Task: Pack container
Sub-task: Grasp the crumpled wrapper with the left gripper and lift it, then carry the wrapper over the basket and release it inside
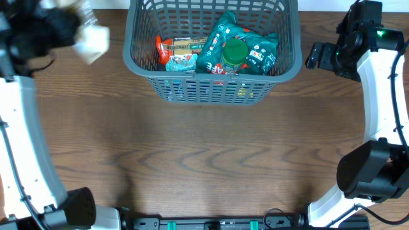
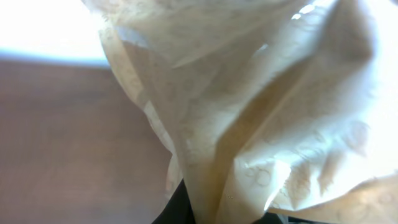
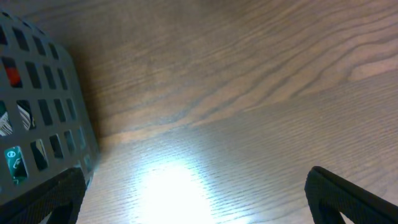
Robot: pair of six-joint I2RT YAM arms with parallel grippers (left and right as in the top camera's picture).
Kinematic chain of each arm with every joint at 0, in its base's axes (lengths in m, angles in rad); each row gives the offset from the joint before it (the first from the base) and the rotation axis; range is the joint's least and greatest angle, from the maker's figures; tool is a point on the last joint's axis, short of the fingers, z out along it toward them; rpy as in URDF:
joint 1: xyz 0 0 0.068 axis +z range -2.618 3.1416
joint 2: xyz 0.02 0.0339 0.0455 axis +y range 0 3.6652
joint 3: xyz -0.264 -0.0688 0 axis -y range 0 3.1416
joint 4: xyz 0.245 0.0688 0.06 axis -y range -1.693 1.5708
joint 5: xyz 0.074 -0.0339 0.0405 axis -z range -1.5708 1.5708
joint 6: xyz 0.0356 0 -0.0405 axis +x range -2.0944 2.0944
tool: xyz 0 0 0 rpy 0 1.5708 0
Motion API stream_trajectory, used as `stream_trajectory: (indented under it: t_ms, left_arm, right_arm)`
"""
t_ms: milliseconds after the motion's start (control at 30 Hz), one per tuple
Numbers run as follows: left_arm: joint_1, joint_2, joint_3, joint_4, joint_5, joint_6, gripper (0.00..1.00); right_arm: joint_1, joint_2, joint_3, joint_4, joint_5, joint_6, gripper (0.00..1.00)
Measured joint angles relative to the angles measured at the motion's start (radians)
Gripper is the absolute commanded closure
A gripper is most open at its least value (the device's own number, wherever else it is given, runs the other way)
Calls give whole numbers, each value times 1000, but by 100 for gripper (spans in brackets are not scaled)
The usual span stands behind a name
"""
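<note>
The container, a dark grey slotted basket, stands at the back middle of the table. It holds teal snack bags, a green-lidded jar and an orange packet. My left gripper is raised at the far left, left of the basket, and is shut on a crumpled white paper bag. That bag fills the left wrist view. My right gripper is open and empty just right of the basket. The basket's wall shows at the left of the right wrist view.
The wooden table stretches out in front of the basket. The arm bases stand at the front left and front right. A bright light reflection lies on the table under the right gripper.
</note>
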Motion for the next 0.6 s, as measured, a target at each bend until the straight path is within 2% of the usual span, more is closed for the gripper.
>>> stream_trajectory:
  t_ms: [100,167,400,467,600]
  left_arm:
    - [-146,0,40,35,-29,128,94]
    - [-235,1,42,39,-53,256,94]
    - [-473,84,42,71,-103,851,94]
    - [-503,128,43,137,-108,956,94]
    - [-521,224,43,246,-120,1066,94]
  right_arm:
    - [0,0,0,-3,-1,-3,1]
    - [0,0,0,-5,-4,-7,1]
    - [0,0,0,-13,-5,-14,1]
    - [0,0,0,-16,-5,-14,1]
    - [0,0,0,-35,-6,-15,1]
